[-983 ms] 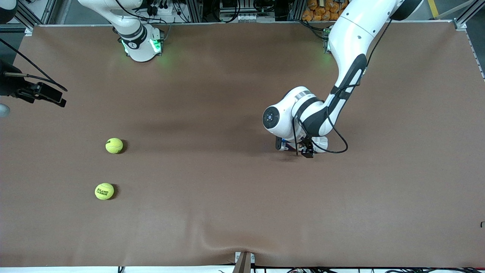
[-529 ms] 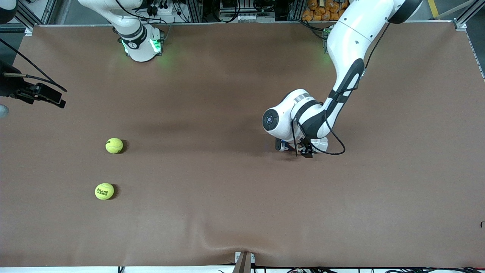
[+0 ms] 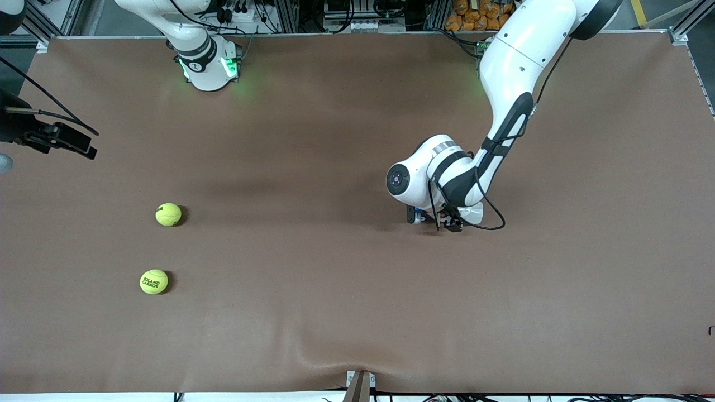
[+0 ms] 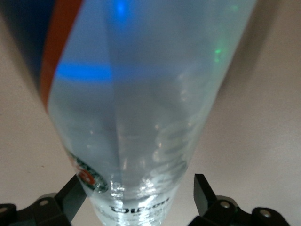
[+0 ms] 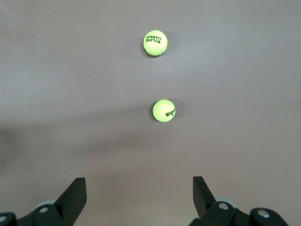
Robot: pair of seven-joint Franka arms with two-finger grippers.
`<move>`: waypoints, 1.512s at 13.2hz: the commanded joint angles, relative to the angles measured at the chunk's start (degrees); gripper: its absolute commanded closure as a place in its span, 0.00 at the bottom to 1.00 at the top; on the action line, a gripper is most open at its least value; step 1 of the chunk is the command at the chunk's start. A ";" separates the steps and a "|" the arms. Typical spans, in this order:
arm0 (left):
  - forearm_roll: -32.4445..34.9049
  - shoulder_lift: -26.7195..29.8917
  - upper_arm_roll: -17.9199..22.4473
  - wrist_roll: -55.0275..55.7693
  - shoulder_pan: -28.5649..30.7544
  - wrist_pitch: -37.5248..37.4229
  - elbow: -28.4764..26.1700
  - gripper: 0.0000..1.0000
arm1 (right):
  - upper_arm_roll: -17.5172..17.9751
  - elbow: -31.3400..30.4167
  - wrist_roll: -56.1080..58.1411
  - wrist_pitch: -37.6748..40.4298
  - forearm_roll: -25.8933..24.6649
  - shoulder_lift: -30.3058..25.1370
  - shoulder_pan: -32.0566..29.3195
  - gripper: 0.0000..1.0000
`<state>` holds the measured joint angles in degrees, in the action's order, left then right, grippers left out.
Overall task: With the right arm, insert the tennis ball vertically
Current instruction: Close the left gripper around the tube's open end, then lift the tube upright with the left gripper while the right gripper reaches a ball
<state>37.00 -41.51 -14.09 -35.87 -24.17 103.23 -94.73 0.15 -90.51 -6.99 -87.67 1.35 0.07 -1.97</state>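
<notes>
Two yellow tennis balls lie on the brown table toward the right arm's end: one marked Wilson, and one marked Roland Garros nearer the front camera. My right gripper hangs open and empty above the table's edge at that end, apart from both balls. At mid-table my left gripper is open around a clear tennis ball can with an orange and blue label. One finger is against the can; the other finger stands off it.
The brown mat covers the whole table, with a wrinkle near its front edge. The left arm's bent wrist and looping black cable hide most of the can in the front view.
The left arm's upper link and wrist have shifted slightly toward the right arm's end. The balls and my right gripper have not moved.
</notes>
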 commanded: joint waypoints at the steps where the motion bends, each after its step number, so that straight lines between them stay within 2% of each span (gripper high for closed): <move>1: 0.61 -0.15 0.12 2.47 -0.53 -0.05 -0.19 0.00 | 0.99 0.16 -0.56 -0.13 -0.56 -0.16 -1.11 0.00; 18: 1.58 -1.64 0.38 4.14 -1.76 -0.40 -0.02 0.00 | 1.08 0.16 -0.56 -0.13 -0.56 0.01 -1.11 0.00; 20: 2.80 -1.82 0.38 4.14 -1.85 -0.40 -0.02 0.02 | 0.99 0.16 -0.56 -0.13 -0.56 0.01 -1.02 0.00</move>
<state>37.61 -42.62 -14.01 -33.24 -25.35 103.18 -94.93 0.17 -90.52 -6.99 -87.75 1.35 0.20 -1.97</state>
